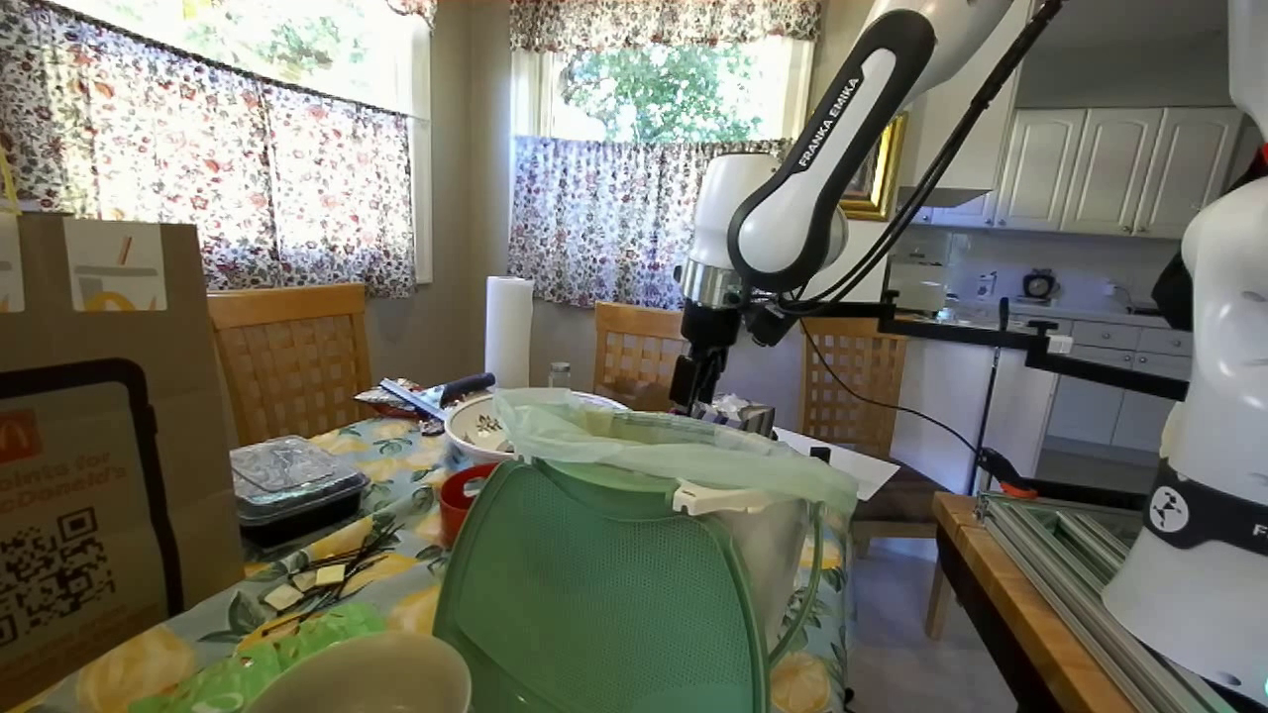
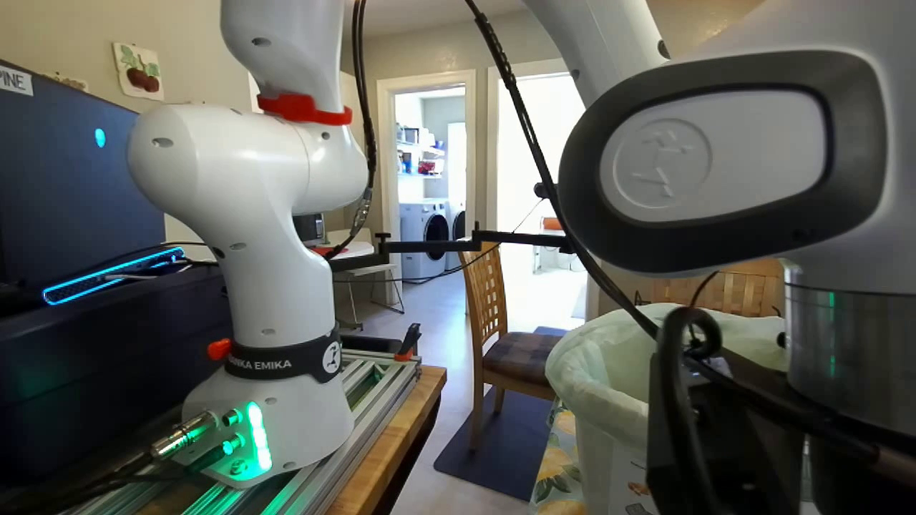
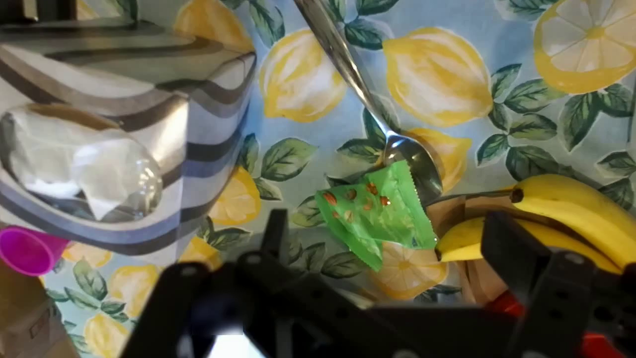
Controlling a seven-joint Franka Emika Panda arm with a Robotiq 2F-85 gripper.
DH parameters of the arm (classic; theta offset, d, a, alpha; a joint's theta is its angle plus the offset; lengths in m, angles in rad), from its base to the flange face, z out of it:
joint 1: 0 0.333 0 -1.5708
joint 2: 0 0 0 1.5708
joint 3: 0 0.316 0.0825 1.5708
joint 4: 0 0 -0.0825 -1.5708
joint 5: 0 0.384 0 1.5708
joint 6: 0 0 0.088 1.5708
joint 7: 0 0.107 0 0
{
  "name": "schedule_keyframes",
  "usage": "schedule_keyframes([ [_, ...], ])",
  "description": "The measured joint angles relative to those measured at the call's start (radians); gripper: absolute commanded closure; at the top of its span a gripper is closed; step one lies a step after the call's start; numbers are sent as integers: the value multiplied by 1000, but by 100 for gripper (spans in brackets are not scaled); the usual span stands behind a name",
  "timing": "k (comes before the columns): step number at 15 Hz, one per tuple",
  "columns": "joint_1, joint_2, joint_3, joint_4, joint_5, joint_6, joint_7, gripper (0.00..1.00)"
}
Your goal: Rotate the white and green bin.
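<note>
I am recording the white and green bin (image 1: 634, 564) in both exterior views, standing upright with a lemon-print tablecloth (image 3: 325, 141) showing around it; its base is running out of frame. In an exterior view, its green panel (image 1: 584, 604) is filling the foreground, a red container (image 1: 458, 507) is sitting beside the bin, and a paper towel roll (image 1: 508, 332) is standing beyond it. In an exterior view, I am looking into the bin's liner bag (image 2: 615, 350), partly covered by the arm (image 2: 723, 157). The wrist view is settling the gripper (image 3: 387, 221): its fingers (image 3: 276, 238) are standing well apart, released. That view alone is revealing a green packet (image 3: 377, 209) overlapping a spoon (image 3: 355, 79), with bananas (image 3: 576, 214) beside them. A striped box (image 1: 755, 420) is appearing there and, in an exterior view, beyond the bin.
</note>
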Motion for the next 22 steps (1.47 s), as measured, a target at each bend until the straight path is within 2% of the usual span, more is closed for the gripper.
schedule_keyframes([
  [6, -73, -1, 135, -1, 165, 1, -244, 0],
  [12, -60, -66, 107, -1, 137, -9, -229, 0],
  [14, -60, -97, 122, -1, 190, -26, -236, 0],
  [19, -45, -134, 188, 4, 428, -81, -293, 0],
  [22, -25, -134, 201, 13, 502, -125, -310, 0],
])
